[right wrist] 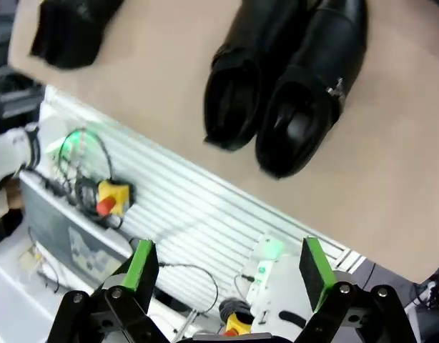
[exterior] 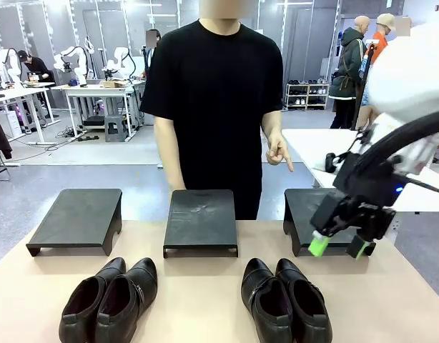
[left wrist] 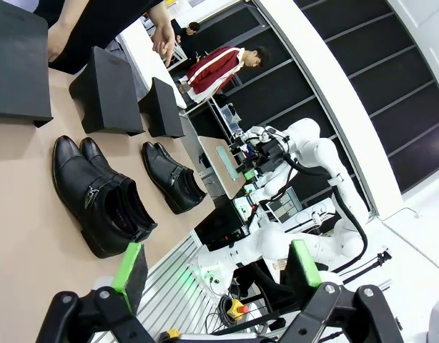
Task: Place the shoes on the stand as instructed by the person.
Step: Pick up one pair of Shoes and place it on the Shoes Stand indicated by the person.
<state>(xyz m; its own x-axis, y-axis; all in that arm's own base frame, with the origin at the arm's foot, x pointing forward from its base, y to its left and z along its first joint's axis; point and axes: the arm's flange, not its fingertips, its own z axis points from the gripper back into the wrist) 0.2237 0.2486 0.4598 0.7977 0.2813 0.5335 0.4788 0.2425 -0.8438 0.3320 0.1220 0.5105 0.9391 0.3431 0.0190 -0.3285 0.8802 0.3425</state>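
Front view: two pairs of black leather dress shoes, left pair (exterior: 109, 300) and right pair (exterior: 285, 301), stand on the beige counter (exterior: 205, 300). The right gripper (exterior: 338, 247) hangs released by the black right stand (exterior: 305, 207). The person's hand (exterior: 279, 151) points downward. Left wrist view: the left gripper (left wrist: 216, 266) is released and empty. Right wrist view: one pair lies beyond the parted fingers.

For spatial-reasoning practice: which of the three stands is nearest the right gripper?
The right stand, overlapped by the right gripper; the middle stand and left stand lie farther off.
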